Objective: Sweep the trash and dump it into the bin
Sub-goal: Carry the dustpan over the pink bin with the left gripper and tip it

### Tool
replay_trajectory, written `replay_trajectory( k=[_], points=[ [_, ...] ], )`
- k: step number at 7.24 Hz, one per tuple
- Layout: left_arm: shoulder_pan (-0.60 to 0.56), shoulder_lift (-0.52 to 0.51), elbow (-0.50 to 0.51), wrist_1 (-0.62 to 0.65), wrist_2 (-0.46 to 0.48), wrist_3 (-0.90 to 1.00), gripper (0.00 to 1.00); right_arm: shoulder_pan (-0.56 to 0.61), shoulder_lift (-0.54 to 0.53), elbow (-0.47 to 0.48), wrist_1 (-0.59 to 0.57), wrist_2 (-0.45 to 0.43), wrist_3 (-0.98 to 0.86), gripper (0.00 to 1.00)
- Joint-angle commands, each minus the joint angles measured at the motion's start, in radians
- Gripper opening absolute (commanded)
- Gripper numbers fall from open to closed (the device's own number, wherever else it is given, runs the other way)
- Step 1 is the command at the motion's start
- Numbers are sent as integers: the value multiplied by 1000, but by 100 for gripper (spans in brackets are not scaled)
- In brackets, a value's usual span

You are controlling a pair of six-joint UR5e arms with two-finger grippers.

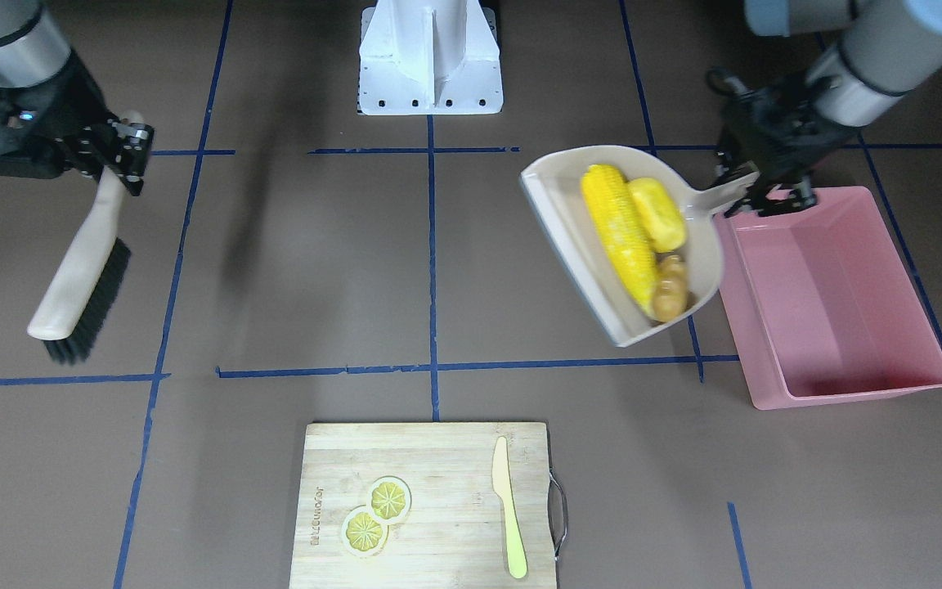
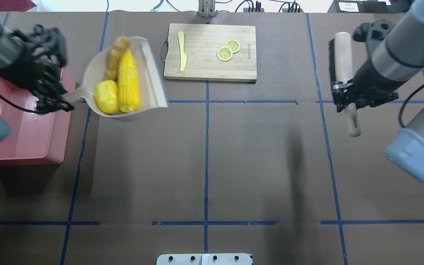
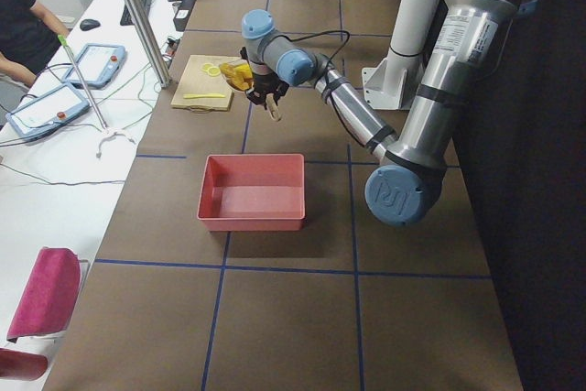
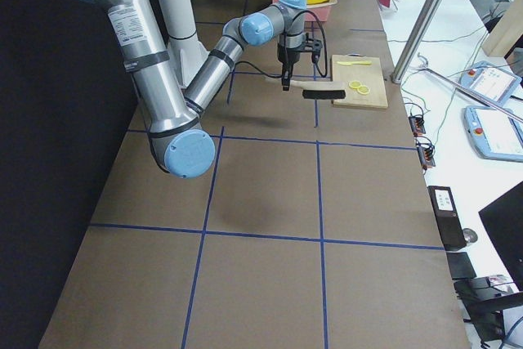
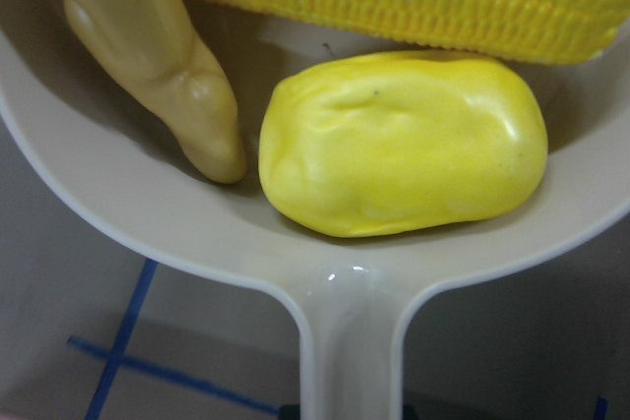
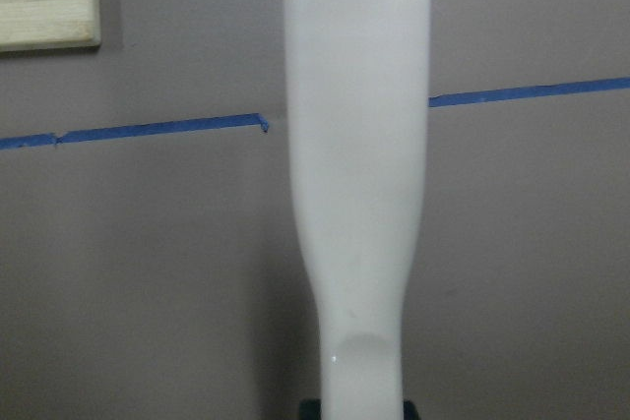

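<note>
Bright, even overhead light; soft shadows on the table point(image 2: 234, 165); faint glare on the yellow lump point(image 5: 404, 145); brush handle point(image 6: 356, 194) slightly blurred.

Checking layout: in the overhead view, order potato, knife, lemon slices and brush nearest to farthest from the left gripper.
1. Potato, in the held dustpan.
2. Knife, board's left side.
3. Lemon slices, board's right side.
4. Brush, far right.

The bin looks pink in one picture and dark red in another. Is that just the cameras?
Likely: the front-facing view renders the bin pale pink, the left view a darker red; the right wrist view shows the brush handle soft and washed white; the left wrist view has glare on the potato.
</note>
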Motion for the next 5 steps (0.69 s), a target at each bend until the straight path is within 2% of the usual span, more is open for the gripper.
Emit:
replay_trajectory(
  k=[1,2,5],
  points=[
    [-170,124,-22,1,-26,-1,0,56,-55,4,11,44,-75,0],
    [-251,182,-24,-1,-38,34,0,61,-79,22,11,55,-92,0],
    [-394,342,-19,-2,-38,71,0,64,-90,33,11,55,-94,0]
  ],
)
